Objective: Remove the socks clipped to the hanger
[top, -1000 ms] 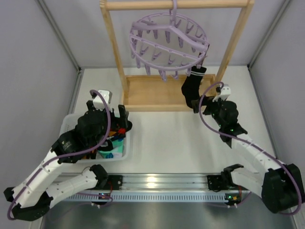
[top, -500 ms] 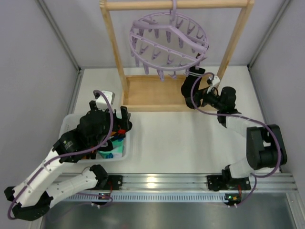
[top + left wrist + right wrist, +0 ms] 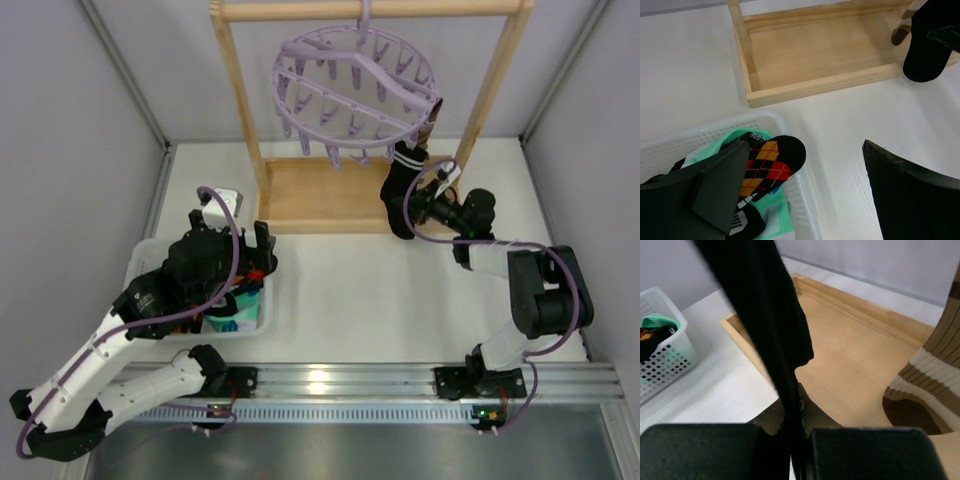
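Note:
The lilac hanger [image 3: 355,85] hangs from the wooden rail. A black sock [image 3: 398,195] dangles from a clip at its right rim. My right gripper [image 3: 418,207] is shut on this sock, whose fabric [image 3: 765,305] runs down between the jaws of the right gripper [image 3: 797,440]. A brown-striped sock [image 3: 935,370] hangs just to its right. My left gripper [image 3: 805,190] stands open above the basket with nothing between its fingers. Below it lie a black sock with red and yellow diamonds [image 3: 767,165] and a mint-green sock [image 3: 725,142].
The white mesh basket [image 3: 150,262] with the loose socks sits at the left, by the left arm. The wooden rail frame [image 3: 240,100] stands on a shallow wooden base [image 3: 320,195] at the back. Grey walls close in both sides.
My right arm has reached forward to the hanging black sock and its gripper has gone from open to shut on it. The left arm has stayed over the basket.

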